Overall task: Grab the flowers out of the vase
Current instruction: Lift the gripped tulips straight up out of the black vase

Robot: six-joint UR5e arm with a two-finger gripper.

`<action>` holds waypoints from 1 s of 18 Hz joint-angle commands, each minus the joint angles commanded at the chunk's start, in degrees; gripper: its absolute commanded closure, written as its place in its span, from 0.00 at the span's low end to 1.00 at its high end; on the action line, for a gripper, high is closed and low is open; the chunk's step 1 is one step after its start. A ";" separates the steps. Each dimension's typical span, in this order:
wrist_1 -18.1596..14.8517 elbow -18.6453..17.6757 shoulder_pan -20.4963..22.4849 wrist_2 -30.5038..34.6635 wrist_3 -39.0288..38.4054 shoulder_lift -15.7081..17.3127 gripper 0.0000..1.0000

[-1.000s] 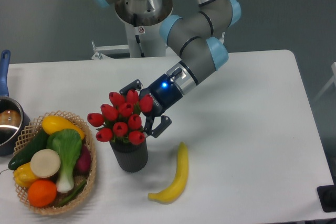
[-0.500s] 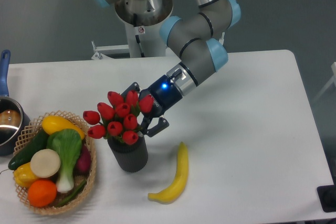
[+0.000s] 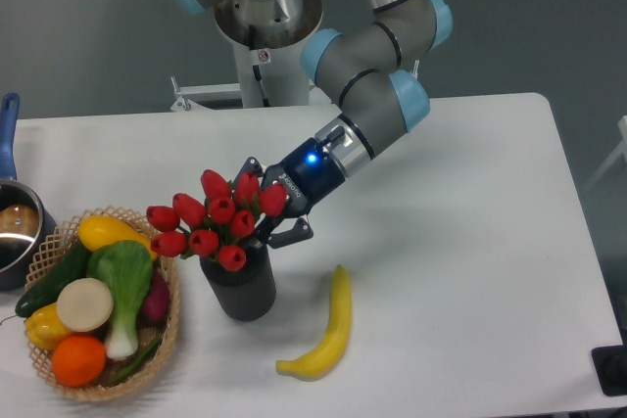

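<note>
Roughly halfway: gripper (image 3: 263, 208) looks clamped on the flowers (image 3: 211, 221), jaws mostly hidden by buds, bunch tilted but stems in the vase (image 3: 239, 284); lift-out remains.

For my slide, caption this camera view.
Robot hand closes around red tulip bunch in ribbed dark grey vase, beside yellow banana.

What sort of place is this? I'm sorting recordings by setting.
Probably a robotics lab, not a home: the arm's base is bolted at a bare white table, against a plain grey wall, with a basket of toy-looking produce.
</note>
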 joint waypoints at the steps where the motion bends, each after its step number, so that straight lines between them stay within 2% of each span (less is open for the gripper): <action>1: 0.00 0.00 0.09 0.00 0.00 0.09 0.55; 3: 0.00 0.00 0.09 -0.09 -0.96 0.44 0.56; 18: -0.09 0.44 0.97 -1.58 -15.82 10.98 0.56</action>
